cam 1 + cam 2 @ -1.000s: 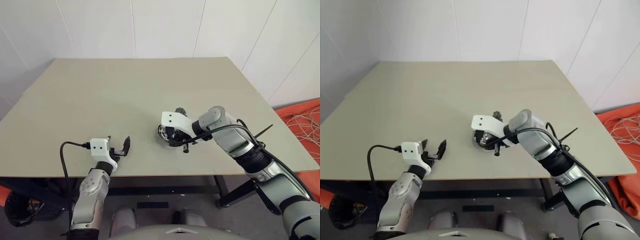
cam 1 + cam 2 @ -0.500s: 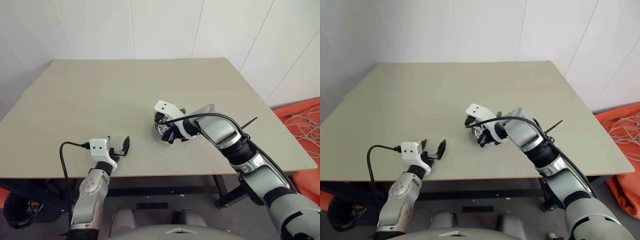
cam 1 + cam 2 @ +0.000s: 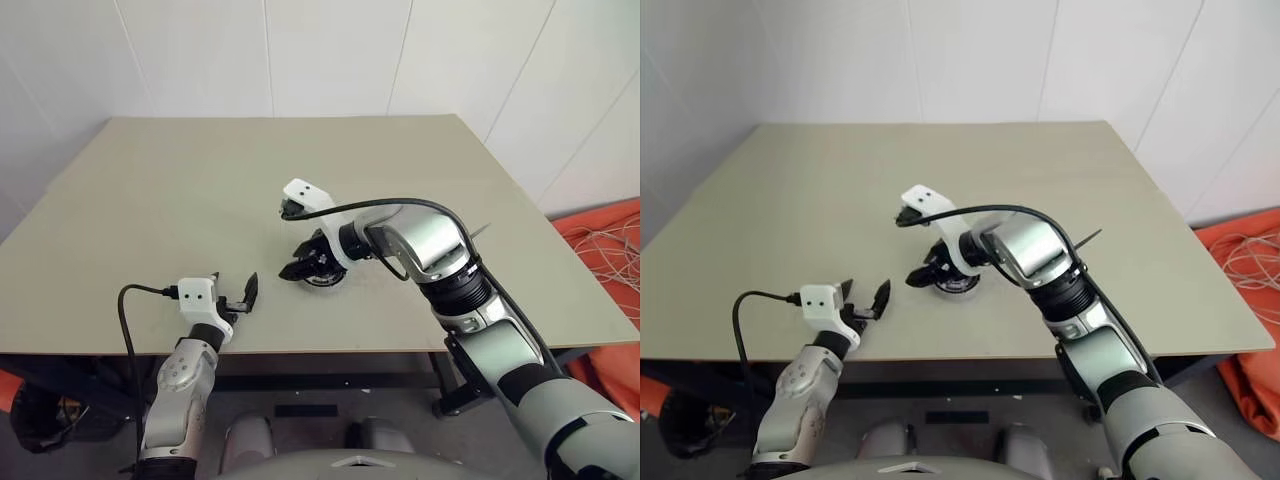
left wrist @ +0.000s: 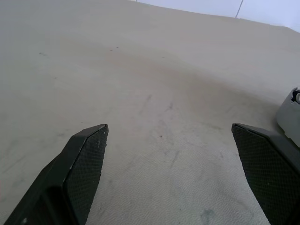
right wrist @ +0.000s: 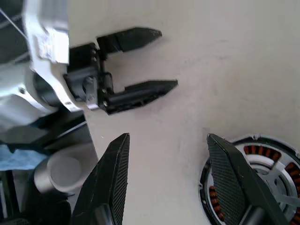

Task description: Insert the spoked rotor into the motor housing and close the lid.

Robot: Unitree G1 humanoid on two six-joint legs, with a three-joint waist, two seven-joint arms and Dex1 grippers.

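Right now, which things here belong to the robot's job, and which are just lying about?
Job: motor housing, rotor inside it, right gripper open beside it.
Lying about: open left gripper, tangled cables on the floor.

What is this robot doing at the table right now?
It is putting a small motor together. The motor housing, with its ring of copper windings, sits on the table, and a silver spoked rotor already lies inside it. The right tool hangs open just above the housing, holding nothing. The left tool waits open near the table's front edge. I see no lid on the housing yet.
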